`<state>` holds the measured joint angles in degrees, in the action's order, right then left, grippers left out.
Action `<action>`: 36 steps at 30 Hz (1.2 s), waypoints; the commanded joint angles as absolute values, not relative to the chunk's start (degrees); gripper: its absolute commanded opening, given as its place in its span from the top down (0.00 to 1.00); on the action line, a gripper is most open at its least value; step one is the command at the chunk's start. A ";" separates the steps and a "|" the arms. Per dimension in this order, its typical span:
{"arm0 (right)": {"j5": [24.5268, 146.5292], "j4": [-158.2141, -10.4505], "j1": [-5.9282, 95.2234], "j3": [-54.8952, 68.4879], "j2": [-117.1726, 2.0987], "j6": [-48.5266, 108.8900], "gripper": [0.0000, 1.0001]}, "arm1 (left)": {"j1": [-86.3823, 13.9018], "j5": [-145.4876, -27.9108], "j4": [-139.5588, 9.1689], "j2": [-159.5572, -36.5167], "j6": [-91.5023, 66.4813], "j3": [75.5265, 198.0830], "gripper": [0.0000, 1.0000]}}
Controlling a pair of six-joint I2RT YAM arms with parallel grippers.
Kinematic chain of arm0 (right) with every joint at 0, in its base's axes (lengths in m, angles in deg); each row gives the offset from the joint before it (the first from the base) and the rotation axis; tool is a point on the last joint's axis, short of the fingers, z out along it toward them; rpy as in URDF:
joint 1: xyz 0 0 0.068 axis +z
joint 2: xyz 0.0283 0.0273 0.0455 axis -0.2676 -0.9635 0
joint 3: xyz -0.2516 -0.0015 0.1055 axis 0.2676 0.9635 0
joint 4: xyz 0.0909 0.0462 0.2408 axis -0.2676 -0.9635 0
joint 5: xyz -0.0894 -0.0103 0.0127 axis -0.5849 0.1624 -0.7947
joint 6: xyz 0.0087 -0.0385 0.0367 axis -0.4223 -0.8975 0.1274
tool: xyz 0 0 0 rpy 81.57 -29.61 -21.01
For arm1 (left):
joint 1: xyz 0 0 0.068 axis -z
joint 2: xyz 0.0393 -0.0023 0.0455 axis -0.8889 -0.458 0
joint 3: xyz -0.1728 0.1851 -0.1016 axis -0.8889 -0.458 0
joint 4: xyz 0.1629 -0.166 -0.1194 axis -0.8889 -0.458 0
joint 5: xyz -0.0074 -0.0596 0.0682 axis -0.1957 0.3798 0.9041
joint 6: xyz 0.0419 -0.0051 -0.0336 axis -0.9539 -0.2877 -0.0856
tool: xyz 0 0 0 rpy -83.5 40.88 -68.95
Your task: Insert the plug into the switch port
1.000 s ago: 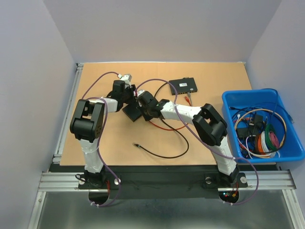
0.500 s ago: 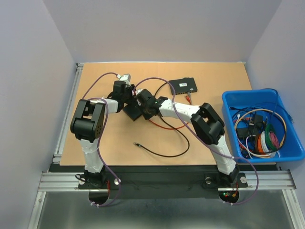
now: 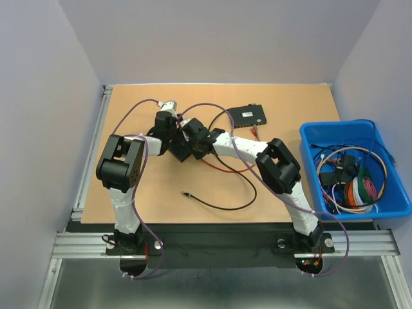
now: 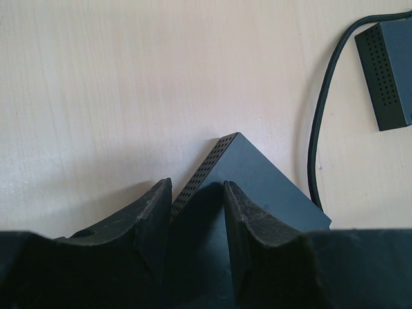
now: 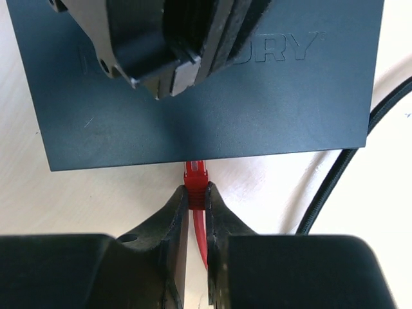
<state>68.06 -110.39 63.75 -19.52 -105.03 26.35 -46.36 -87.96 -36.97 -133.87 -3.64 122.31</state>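
Observation:
A dark flat switch [image 3: 179, 150] lies on the wooden table; it also shows in the right wrist view [image 5: 257, 96]. My left gripper [image 4: 196, 187] straddles a corner of the switch [image 4: 251, 174] and is shut on it; it shows from above in the top view [image 3: 170, 133]. My right gripper [image 5: 196, 194] is shut on a red plug [image 5: 196, 181]. The plug's tip meets the switch's near edge, and whether it sits in a port is hidden. The red cable [image 3: 219, 168] trails behind my right gripper [image 3: 191, 142].
A second black switch [image 3: 248, 116] lies at the back right, also in the left wrist view [image 4: 388, 77]. A black cable [image 3: 222, 206] with a loose plug end loops across the table's middle. A blue bin [image 3: 391, 207] of cables stands at the right.
My right gripper has moved a little left and away from me with the red plug, up against the switch. The switch and my left gripper shifted slightly to the right and away from me.

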 commanded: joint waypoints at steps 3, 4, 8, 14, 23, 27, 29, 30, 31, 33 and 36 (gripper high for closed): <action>63.38 -68.57 61.57 -11.55 -98.81 23.98 1.00 | -41.03 -95.31 -53.24 -136.19 -1.24 117.11 0.57; 63.56 -64.96 61.58 -8.83 -98.02 23.98 1.00 | -41.12 -95.23 -53.32 -136.27 -1.24 117.11 0.57; 63.47 -56.32 61.40 -4.05 -97.30 24.25 0.99 | -41.12 -95.49 -53.24 -136.45 -1.24 117.19 0.57; 66.37 -50.62 60.61 -4.06 -98.10 25.12 0.99 | -41.12 -95.49 -53.15 -136.54 -1.15 117.19 0.57; 67.52 -50.60 60.17 0.42 -93.53 24.95 0.63 | -41.38 -94.26 -53.32 -136.10 -0.97 117.98 0.52; 65.32 -50.51 60.08 7.88 -87.12 26.44 0.32 | -42.08 -89.26 -56.48 -135.49 -1.67 120.53 0.41; 64.62 -50.69 60.17 10.61 -84.14 27.75 0.28 | -42.52 -87.85 -57.19 -134.87 -1.68 120.97 0.37; 63.92 -50.78 60.08 13.41 -81.08 28.20 0.24 | -42.79 -87.76 -57.28 -134.26 -1.59 121.41 0.35; 63.48 -51.21 60.08 14.22 -79.31 29.68 0.22 | -43.05 -87.41 -57.37 -133.90 -1.59 121.76 0.34; 60.94 -55.32 60.08 14.67 -74.31 32.05 0.19 | -43.14 -86.27 -58.15 -133.29 -1.50 122.46 0.32; 56.20 -65.84 60.08 9.17 -68.85 42.23 0.13 | -43.23 -84.08 -58.60 -130.05 -0.98 122.47 0.30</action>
<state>63.41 -61.24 59.84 14.66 -76.38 31.42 -43.67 -85.51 -45.30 -132.30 -1.02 123.73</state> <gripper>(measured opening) 0.851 0.687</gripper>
